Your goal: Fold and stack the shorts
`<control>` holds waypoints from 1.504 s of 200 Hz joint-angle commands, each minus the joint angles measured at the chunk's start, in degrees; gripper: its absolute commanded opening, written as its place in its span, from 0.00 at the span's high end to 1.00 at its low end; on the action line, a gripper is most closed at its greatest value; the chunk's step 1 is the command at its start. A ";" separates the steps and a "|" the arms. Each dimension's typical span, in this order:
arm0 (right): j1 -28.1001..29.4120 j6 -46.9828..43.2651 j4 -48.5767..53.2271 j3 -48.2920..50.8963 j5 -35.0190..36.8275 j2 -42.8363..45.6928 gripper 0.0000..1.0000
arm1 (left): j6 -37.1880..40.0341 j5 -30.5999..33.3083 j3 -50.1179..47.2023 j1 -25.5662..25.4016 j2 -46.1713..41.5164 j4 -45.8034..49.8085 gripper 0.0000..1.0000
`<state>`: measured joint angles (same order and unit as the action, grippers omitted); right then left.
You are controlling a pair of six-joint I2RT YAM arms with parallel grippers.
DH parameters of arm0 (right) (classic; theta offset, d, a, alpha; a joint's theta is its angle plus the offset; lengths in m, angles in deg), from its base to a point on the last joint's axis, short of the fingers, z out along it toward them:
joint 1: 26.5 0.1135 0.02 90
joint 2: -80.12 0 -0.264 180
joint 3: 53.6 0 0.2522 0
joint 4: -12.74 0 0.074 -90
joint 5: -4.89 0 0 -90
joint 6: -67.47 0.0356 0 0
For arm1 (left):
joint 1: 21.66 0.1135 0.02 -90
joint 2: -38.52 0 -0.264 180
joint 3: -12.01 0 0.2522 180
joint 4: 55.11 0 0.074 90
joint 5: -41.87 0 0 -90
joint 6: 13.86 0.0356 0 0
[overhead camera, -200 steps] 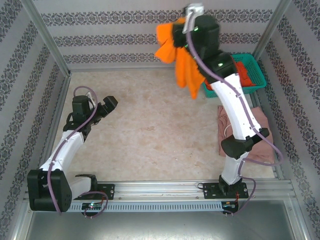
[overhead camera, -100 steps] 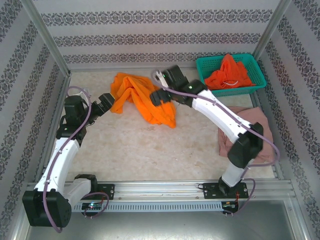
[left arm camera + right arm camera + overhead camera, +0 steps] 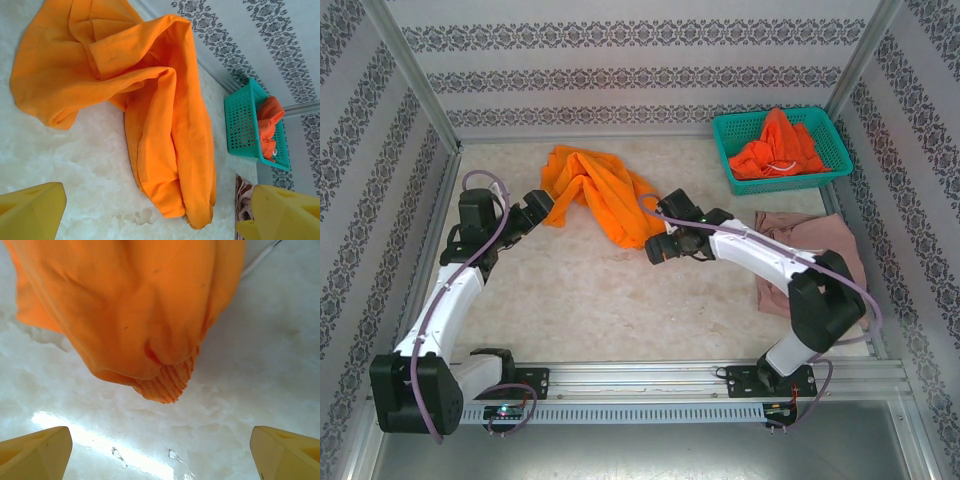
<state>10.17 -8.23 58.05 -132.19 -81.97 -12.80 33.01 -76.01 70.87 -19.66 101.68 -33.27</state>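
Bright orange shorts (image 3: 605,195) rumpled in loose folds on desk (image 3: 570,290), ribbed waistband (image 3: 167,382) showing; left fingers (image 3: 30,212) and right fingers (image 3: 35,452) released, grasping nothing.

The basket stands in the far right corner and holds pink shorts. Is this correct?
No. The basket stands in the far right corner, but it holds orange shorts; the top view shows this. The pink shorts lie on the table.

Orange shorts (image 3: 605,195), seemingly marbled cream table (image 3: 570,290)
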 commanded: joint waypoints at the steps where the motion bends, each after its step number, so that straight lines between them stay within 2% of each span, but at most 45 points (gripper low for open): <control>1: 1.17 -2.38 -1.57 -1.11 1.72 -5.05 0.09 | -1.57 -1.19 -0.82 0.64 1.91 -3.60 0.05; 15: 1.22 -3.01 -1.38 -3.47 3.99 -8.45 0.13 | -2.45 -1.40 -0.66 0.65 3.48 -5.80 0.05; 23: 1.18 -3.57 -1.33 -4.86 5.10 -10.28 0.20 | -2.74 -1.51 -0.20 0.66 4.71 -6.99 0.05; 45: 1.12 -4.71 -0.88 -7.98 8.22 -13.65 0.50 | -3.22 -1.70 3.46 0.82 9.87 -7.61 0.05; 76: 1.12 -6.62 -2.00 -6.83 12.23 -9.95 0.81 | -6.92 -2.76 9.50 1.59 18.49 -10.64 0.08; 95: 1.04 -8.07 -1.94 -5.75 15.03 -6.80 0.89 | -10.13 -3.24 13.58 2.21 24.81 -11.16 0.12; 132: 1.09 -8.88 -1.87 -4.60 14.28 -4.48 0.91 | -17.82 -5.39 19.62 2.92 35.97 -16.41 0.24; 163: 1.04 -9.02 -1.84 -4.77 13.62 -4.46 0.92 | -19.25 -6.82 23.87 2.93 43.39 -15.20 0.28; 198: 1.04 -9.73 -1.85 -5.12 13.38 -4.72 0.92 | -18.98 -5.42 25.81 2.92 48.05 -16.74 0.31; 223: 1.04 -10.07 -1.70 -5.13 13.56 -4.90 0.92 | -20.77 -6.81 27.92 2.92 51.24 -19.51 0.39; 282: 0.82 -9.99 -1.67 -5.09 13.52 -5.82 0.91 | -23.49 -9.08 29.60 2.53 54.47 -23.07 0.66; 291: 0.86 -10.00 -1.67 -5.25 13.56 -5.95 0.92 | -23.65 -9.36 29.82 2.49 54.85 -23.28 0.73; 301: 0.68 -9.80 -1.56 -5.47 13.57 -6.04 0.92 | -23.99 -9.90 30.12 2.43 55.21 -23.73 0.87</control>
<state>11.04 -17.87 56.63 -137.68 -69.49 -18.07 10.19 -83.94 99.22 -17.30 155.40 -53.01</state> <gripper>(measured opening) 0.087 0.235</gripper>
